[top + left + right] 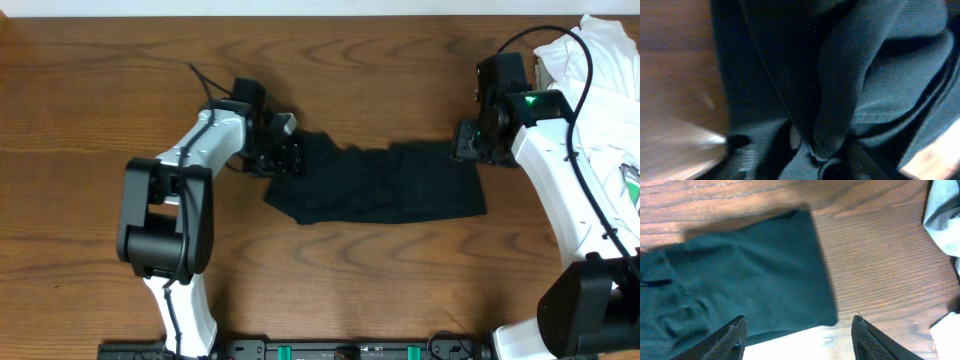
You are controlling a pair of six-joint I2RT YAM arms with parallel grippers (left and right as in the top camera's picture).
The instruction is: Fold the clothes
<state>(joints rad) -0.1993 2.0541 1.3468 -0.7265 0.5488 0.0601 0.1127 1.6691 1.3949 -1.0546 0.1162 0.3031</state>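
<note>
A dark green garment (380, 185) lies spread across the middle of the wooden table, with its left end bunched up. My left gripper (283, 152) sits on that bunched left end. In the left wrist view folds of the garment (850, 75) fill the frame, and the jaws are closing on the cloth. My right gripper (466, 140) is at the garment's upper right corner. In the right wrist view its fingers (799, 332) are wide open and empty, well above the table, with the garment's flat right end (755, 270) ahead of them.
A pile of white and light clothes (600, 60) lies at the table's far right, under and beside the right arm. Its edge shows in the right wrist view (945, 215). Bare wooden table (90, 120) surrounds the garment.
</note>
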